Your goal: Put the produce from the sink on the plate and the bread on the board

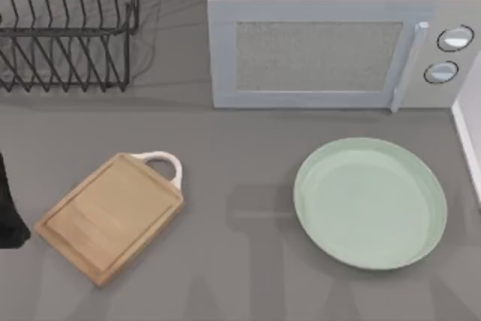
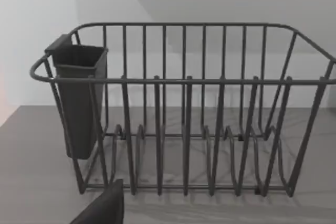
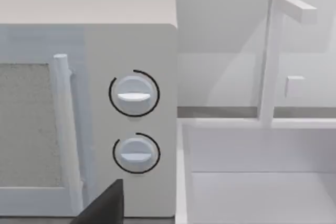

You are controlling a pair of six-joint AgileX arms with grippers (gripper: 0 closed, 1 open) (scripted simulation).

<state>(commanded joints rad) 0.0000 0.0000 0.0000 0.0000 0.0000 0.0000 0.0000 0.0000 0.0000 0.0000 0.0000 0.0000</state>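
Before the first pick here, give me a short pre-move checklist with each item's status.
1. Plate bare and ready for the produce: ok.
2. Board bare, lying flat, ready for the bread: ok.
3. Produce located: cannot tell; what can be seen of the sink holds nothing red.
4. Bread located: cannot tell.
5. Left arm at the table's left edge beside the board, end effector state: cannot tell.
6. Microwave door closed, out of the way: ok.
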